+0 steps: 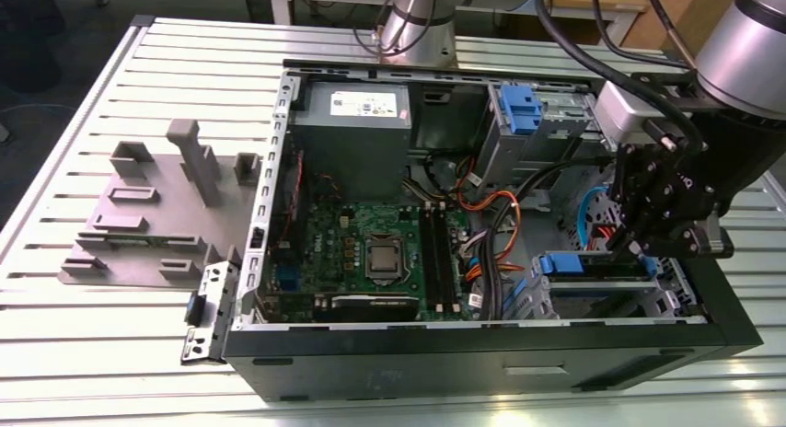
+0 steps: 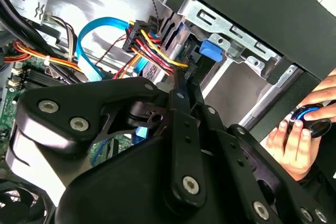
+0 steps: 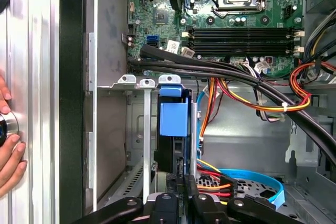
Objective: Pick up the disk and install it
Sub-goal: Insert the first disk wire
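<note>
Blue plastic rail of the disk (image 3: 172, 119) is sitting edge-on in the steel bay (image 3: 137, 129), just ahead of the gripper (image 3: 181, 182); can't tell whether its black fingers are gripping.

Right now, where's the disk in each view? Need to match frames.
Exterior view: the disk, blue rail showing, sits in the silver bay at the case's corner toward the exterior view's right, just under the pincer.
First wrist view: the disk is edge-on in a bay slot, blue tab toward the camera.
Second wrist view: its blue tab is against the bay frame.
Shared landmark: the orange-and-red cable bundle beside the bay.
</note>
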